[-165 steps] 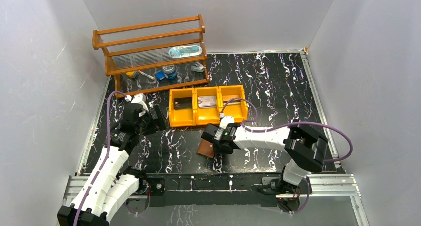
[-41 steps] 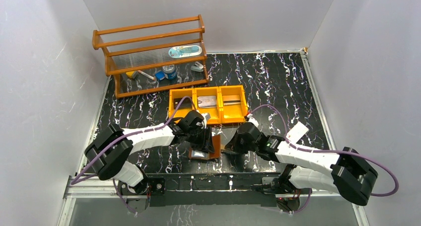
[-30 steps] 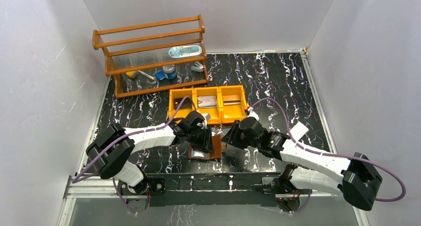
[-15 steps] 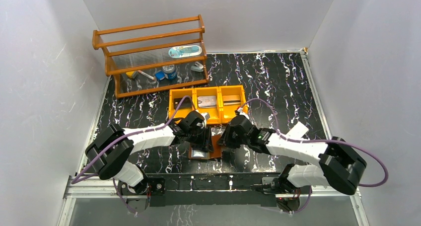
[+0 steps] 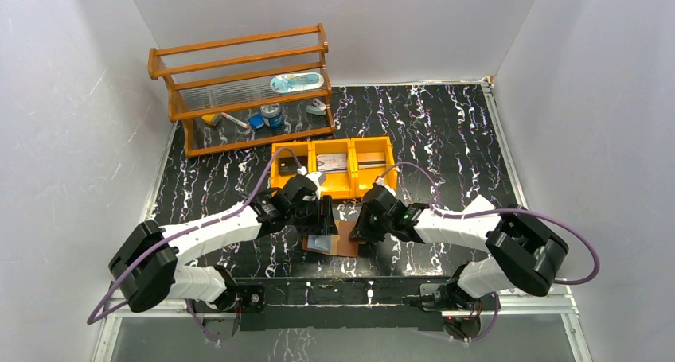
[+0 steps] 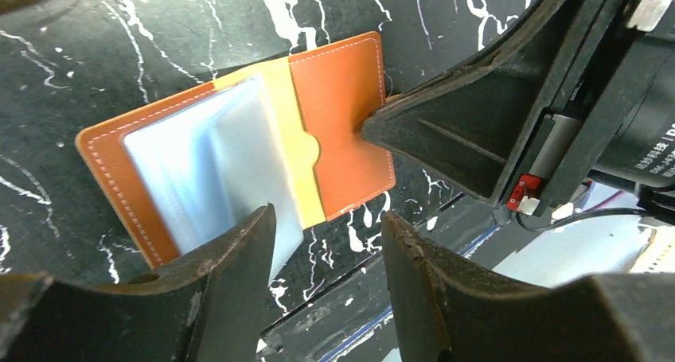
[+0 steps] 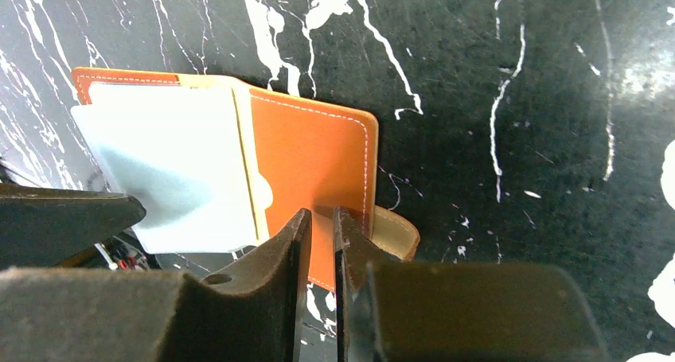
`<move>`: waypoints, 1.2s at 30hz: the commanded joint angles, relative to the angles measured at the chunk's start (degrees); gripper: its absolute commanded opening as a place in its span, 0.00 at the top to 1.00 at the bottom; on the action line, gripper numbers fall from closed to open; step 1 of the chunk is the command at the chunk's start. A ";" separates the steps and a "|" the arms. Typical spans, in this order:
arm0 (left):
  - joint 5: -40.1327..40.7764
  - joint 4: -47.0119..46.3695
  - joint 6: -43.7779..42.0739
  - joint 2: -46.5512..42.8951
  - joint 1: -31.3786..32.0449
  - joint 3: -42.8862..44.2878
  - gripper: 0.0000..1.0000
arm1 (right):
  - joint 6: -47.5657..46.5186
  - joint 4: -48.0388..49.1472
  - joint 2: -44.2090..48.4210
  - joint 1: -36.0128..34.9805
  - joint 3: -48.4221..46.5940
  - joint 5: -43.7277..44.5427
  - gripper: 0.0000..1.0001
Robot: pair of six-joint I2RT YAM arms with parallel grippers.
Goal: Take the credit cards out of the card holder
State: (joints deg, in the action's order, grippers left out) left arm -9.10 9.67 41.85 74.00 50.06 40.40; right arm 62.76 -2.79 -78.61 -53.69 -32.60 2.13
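Observation:
The brown card holder (image 5: 338, 245) lies open near the table's front edge. Its pale grey-blue sleeves (image 6: 203, 167) are fanned out over the left half, beside a yellow inner pocket (image 6: 296, 151). I cannot tell any credit cards apart from the sleeves. My left gripper (image 6: 328, 219) hovers open above the holder's near edge, with table and a corner of the sleeves between its fingers. My right gripper (image 7: 320, 216) reaches in from the right. Its jaws are almost shut, with a thin slit between them. Its fingertips (image 6: 374, 127) press on the orange-brown right cover (image 7: 306, 155), and the snap tab (image 7: 398, 233) peeks out under that cover.
An orange three-compartment tray (image 5: 312, 193) stands just behind the holder with flat things in its compartments. A wooden rack (image 5: 239, 91) with small items stands at the back left. A metal rail (image 5: 342, 289) runs along the table's front edge. White walls enclose both sides.
My left gripper has opened and drawn back off the sleeves, its arm stretched lower and leftward. My right gripper closed to a slit and slid left onto the right cover.

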 commanded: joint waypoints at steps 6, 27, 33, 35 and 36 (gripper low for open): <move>4.44 4.84 -1.80 -2.07 0.29 0.12 0.48 | -1.94 0.95 -1.88 0.13 -3.55 -2.01 0.75; 0.65 4.15 -2.93 -1.05 0.23 0.95 0.36 | -1.41 1.51 -2.16 0.08 -3.09 -2.13 0.74; -1.35 1.89 -2.30 0.22 0.29 0.70 0.40 | -1.33 1.95 -2.40 0.03 -3.13 -2.15 0.74; -2.11 1.06 -2.10 0.36 0.29 0.61 0.40 | -1.24 2.12 -2.58 0.17 -3.09 -2.24 0.74; -2.09 1.16 -2.12 0.44 0.30 0.68 0.40 | -1.24 2.21 -2.68 0.09 -3.15 -2.29 0.74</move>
State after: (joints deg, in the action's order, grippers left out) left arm -8.86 12.49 39.68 74.59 50.06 40.47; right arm 61.52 -2.39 -80.68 -53.69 -34.13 0.12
